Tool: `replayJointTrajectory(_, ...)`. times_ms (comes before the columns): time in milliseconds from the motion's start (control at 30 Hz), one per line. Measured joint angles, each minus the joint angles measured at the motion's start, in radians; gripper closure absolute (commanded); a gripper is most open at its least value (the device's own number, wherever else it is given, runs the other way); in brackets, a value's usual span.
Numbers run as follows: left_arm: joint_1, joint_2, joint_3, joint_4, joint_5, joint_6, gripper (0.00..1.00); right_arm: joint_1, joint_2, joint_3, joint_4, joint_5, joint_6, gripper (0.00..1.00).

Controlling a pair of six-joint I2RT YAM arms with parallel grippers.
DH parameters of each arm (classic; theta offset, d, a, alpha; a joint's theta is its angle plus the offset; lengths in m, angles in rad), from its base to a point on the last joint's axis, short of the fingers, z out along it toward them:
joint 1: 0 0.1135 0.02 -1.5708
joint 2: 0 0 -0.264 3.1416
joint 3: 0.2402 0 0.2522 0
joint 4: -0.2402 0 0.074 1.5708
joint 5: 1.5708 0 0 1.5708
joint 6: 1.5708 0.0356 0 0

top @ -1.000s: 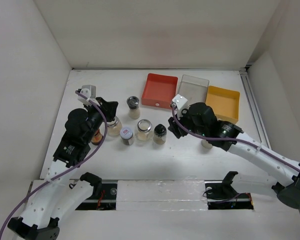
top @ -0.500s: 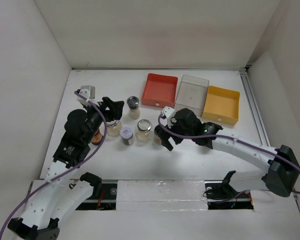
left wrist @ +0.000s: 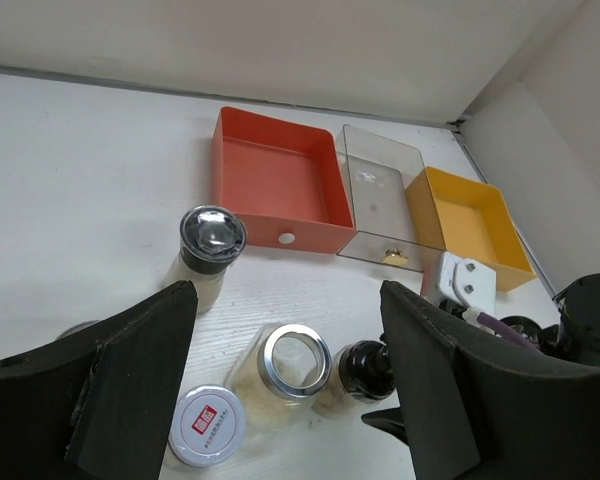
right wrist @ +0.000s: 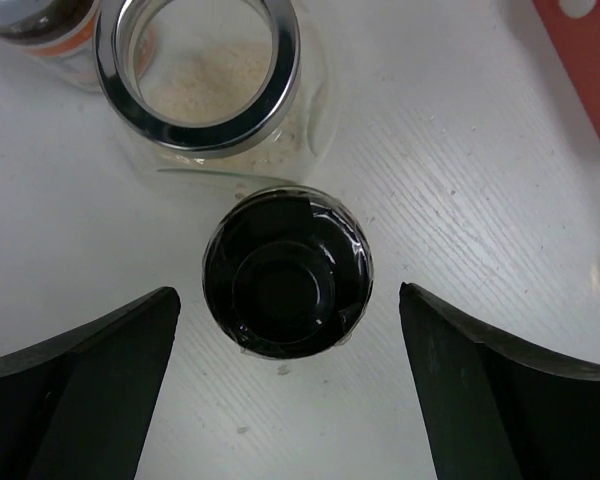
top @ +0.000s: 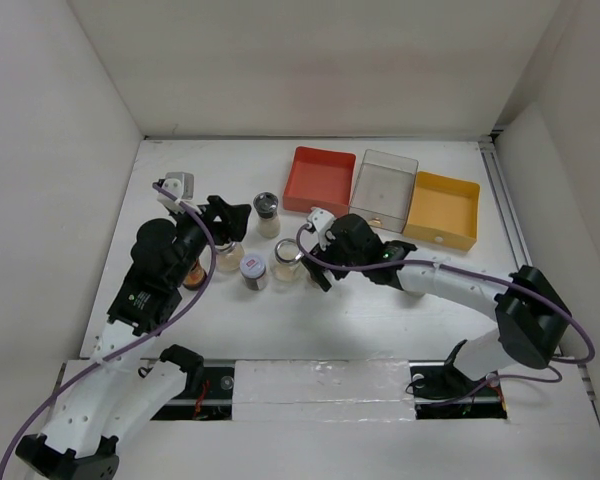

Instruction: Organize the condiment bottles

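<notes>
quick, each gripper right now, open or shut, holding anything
left gripper: open, holding nothing
right gripper: open, fingers either side of the black-capped bottle, not touching it

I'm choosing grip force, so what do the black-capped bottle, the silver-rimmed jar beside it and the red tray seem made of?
The black-capped bottle: cap looks like glossy black plastic, with sharp reflections; its body barely shows. The silver-rimmed jar: likely clear glass, pale powder showing through, with a shiny metal-looking ring. The red tray: probably opaque moulded plastic, even colour, soft sheen.
</notes>
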Motion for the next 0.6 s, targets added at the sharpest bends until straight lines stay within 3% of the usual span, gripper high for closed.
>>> replayJointTrajectory(100, 0.000, 0.000, -0.006, 0.000, 0.004, 0.000, 0.30, 0.000, 0.004, 0.004, 0.027, 0.011, 0.000, 0.13)
replayJointTrajectory(167, 0.000, 0.001, -0.006, 0.001, 0.008, 0.000, 0.30, 0.000, 0.010, 0.009, 0.048, 0.016, 0.000, 0.29)
replayJointTrajectory(300, 0.000, 0.001, -0.006, 0.003, 0.020, 0.000, 0.30, 0.000, 0.018, 0.014, 0.067, 0.027, 0.002, 0.50)
replayJointTrajectory(367, 0.000, 0.001, -0.006, 0.004, 0.023, 0.000, 0.30, 0.000, 0.019, 0.014, 0.069, 0.032, 0.005, 0.51)
replayJointTrajectory(400, 0.000, 0.001, -0.006, 0.004, 0.024, 0.000, 0.30, 0.000, 0.019, 0.014, 0.069, 0.035, 0.005, 0.58)
replayJointTrajectory(467, 0.000, 0.001, -0.006, 0.004, 0.025, 0.000, 0.30, 0.000, 0.017, 0.014, 0.068, 0.045, 0.005, 0.63)
replayJointTrajectory(600, 0.000, 0.001, -0.006, 0.004, 0.027, 0.000, 0.30, 0.000, -0.032, 0.014, 0.024, 0.069, 0.006, 0.63)
